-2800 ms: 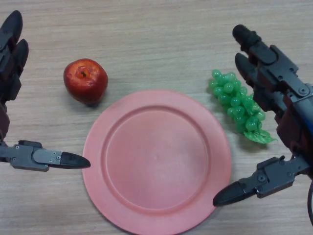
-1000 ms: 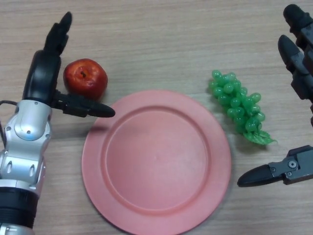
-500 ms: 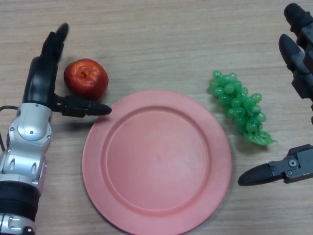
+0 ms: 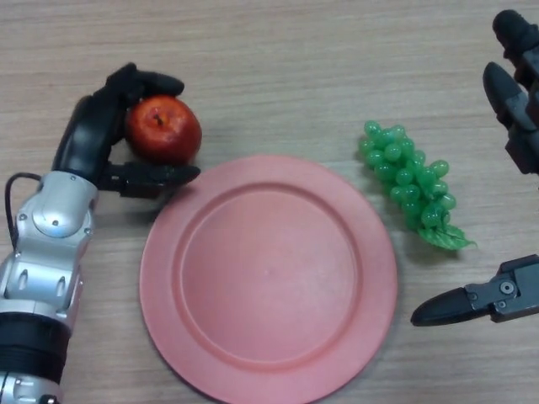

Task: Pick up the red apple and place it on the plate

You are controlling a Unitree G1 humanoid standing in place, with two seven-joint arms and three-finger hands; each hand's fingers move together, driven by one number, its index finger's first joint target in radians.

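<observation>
The red apple [image 4: 165, 130] sits at the upper left of the head view, just off the pink plate's [image 4: 268, 273] upper-left rim. My left hand [image 4: 93, 139] wraps it: fingers curl over its far side, the thumb lies under its near side. The plate is bare in the middle of the table. My right hand [image 4: 515, 101] stays idle at the right edge with fingers straight and its thumb low at the right.
A bunch of green grapes [image 4: 412, 183] lies on the wooden table [image 4: 278, 67] to the right of the plate, between the plate and my right hand.
My left hand's fingers have curled over the apple, which has shifted slightly right and up. The right hand has stayed put.
</observation>
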